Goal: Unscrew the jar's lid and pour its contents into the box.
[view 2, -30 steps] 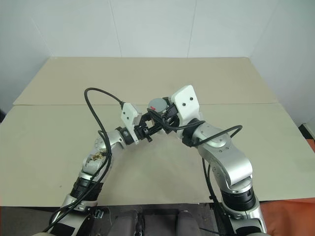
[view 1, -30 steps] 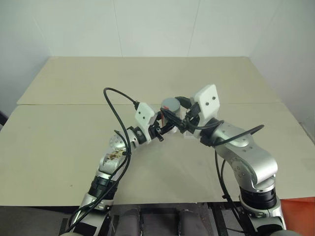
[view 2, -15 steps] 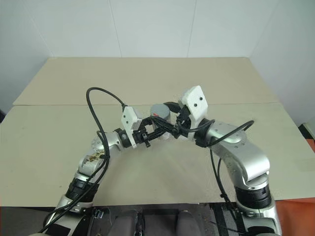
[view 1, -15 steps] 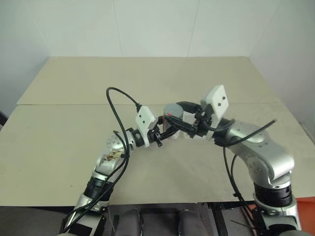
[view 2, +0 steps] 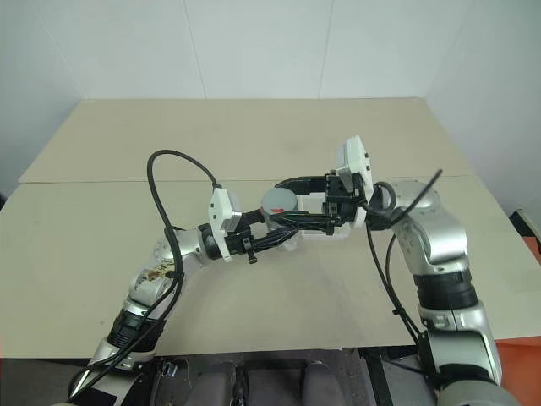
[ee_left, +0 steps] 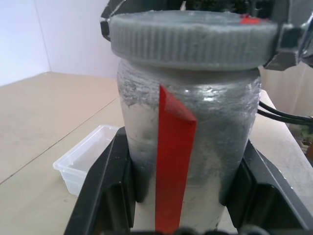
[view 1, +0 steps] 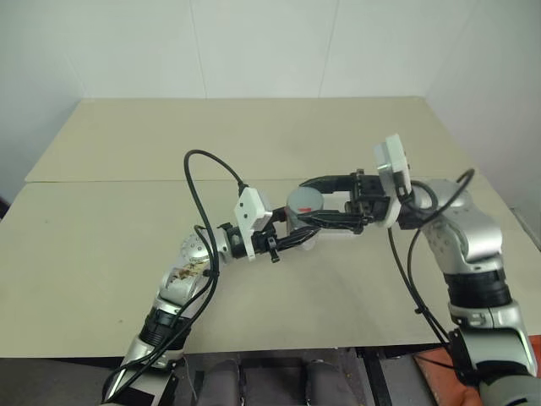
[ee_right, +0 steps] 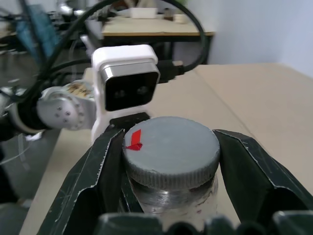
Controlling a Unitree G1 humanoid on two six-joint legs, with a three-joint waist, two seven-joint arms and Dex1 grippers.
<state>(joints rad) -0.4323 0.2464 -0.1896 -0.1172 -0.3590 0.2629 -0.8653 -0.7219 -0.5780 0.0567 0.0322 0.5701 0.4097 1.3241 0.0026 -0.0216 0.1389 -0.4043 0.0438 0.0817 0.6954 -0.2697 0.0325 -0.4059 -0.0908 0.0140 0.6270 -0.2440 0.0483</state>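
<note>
Both sets of jaws are clamped: left gripper has its two black fingers pressed on either side of the jar body, right gripper has its fingers closed around the lid. Jar sits upright, held above the table near the centre of the head frames, left arm coming in from lower left, right arm from the right edge. Lid is grey, ribbed rim, small red mark on top near one edge; seated on the jar. Jar wall is clear but foggy, with a red strip running down its side between the left fingers. Contents can't be made out through the wall. Box is a clear, shallow plastic tray resting on the table, just to the right of and below the jar; in the head views it's mostly hidden behind the grippers, only a whitish bit showing under the right fingers.
</note>
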